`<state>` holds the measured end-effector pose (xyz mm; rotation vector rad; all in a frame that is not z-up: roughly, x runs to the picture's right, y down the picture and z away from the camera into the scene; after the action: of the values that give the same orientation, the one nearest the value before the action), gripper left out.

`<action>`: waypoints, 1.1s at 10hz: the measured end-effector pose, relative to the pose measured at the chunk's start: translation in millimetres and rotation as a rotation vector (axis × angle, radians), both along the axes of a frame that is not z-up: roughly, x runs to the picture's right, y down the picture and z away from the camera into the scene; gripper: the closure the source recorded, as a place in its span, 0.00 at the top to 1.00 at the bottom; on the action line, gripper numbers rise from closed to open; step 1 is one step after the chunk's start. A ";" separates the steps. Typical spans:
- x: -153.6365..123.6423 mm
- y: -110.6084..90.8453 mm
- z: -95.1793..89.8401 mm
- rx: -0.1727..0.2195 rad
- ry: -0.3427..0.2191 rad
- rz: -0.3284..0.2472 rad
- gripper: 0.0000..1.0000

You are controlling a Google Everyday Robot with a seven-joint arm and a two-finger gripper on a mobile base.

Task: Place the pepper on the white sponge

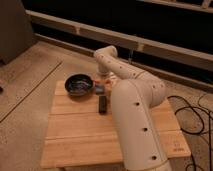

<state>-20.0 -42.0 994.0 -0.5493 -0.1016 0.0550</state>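
Bare indoor test space — speckled concrete floor (30, 90), loose cables (192, 117), wooden table (80, 135).

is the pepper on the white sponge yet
Cannot tell. The gripper hangs over the white sponge beside the dark bowl; no pepper shows clearly.
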 end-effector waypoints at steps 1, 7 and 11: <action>0.3 3.4 3.3 -0.015 0.003 0.009 0.00; 1.9 6.5 5.1 -0.028 0.008 0.017 0.31; 2.0 6.8 5.2 -0.029 0.008 0.017 0.74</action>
<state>-18.1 -35.2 999.2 -0.5768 -0.0977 0.0748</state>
